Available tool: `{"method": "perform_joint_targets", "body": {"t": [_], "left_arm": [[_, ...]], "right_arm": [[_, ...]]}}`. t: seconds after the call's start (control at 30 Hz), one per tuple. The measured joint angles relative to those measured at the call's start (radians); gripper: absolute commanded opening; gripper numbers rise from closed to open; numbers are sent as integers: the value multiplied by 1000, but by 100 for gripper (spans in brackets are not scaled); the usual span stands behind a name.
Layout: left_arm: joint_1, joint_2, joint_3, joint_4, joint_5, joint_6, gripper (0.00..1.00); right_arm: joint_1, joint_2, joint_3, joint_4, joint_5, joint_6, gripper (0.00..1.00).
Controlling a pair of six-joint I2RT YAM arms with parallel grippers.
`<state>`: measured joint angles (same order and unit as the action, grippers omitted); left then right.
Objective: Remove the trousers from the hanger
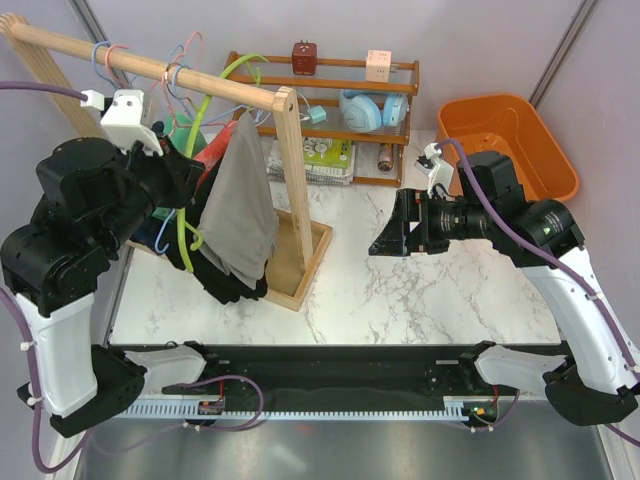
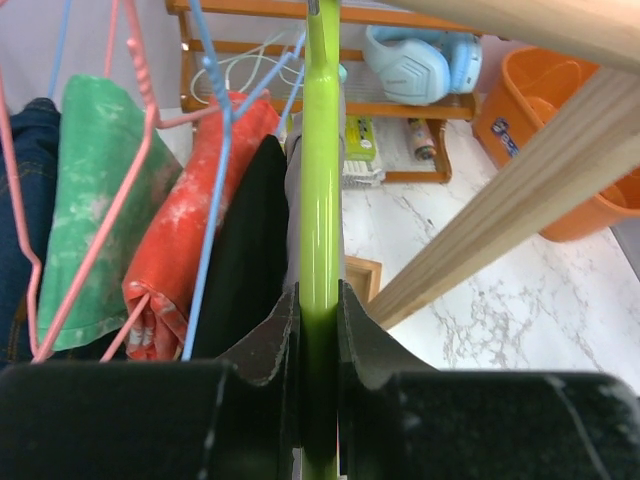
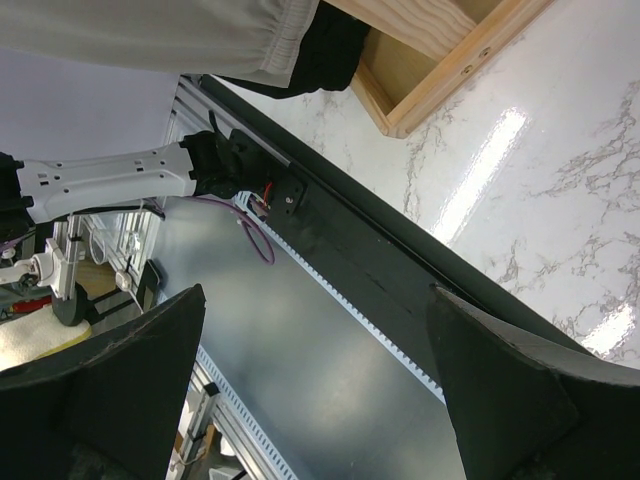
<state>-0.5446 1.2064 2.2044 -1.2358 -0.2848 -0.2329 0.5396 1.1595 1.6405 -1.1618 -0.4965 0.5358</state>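
The lime-green hanger (image 1: 187, 228) hangs by its hook from the wooden rail, and the light grey trousers (image 1: 240, 212) are draped over it. My left gripper (image 1: 186, 172) reaches in from the left of the trousers. In the left wrist view this gripper (image 2: 319, 295) is shut on the hanger (image 2: 320, 190), whose green arm runs straight up between the fingers. A thin strip of the trousers (image 2: 291, 215) shows beside it. My right gripper (image 1: 386, 236) hovers open over the marble table, right of the rack. In the right wrist view, the right gripper (image 3: 315, 300) holds nothing and the trousers' hem (image 3: 170, 35) shows at top.
The wooden rack has a rail (image 1: 150, 68), a post (image 1: 295, 180) and a base frame (image 1: 305, 265). A black garment (image 1: 225, 282), a red garment (image 2: 185, 215) and a green one (image 2: 100, 200) hang on pink and blue wire hangers. An orange tub (image 1: 510, 140) and a shelf (image 1: 345, 110) stand behind.
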Motion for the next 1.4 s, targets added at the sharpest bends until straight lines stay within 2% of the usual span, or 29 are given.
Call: {"method": "perform_joint_targets", "body": {"t": [0.53, 0.97, 1.4], "left_arm": [[0, -184, -7, -151, 176, 8, 2], [0, -305, 9, -236, 251, 11, 2], [-46, -527, 2, -236, 315, -112, 2]], "right_arm": [[0, 14, -2, 3, -4, -2, 98], [0, 20, -2, 3, -11, -9, 98], [0, 19, -9, 3, 1, -9, 98]]}}
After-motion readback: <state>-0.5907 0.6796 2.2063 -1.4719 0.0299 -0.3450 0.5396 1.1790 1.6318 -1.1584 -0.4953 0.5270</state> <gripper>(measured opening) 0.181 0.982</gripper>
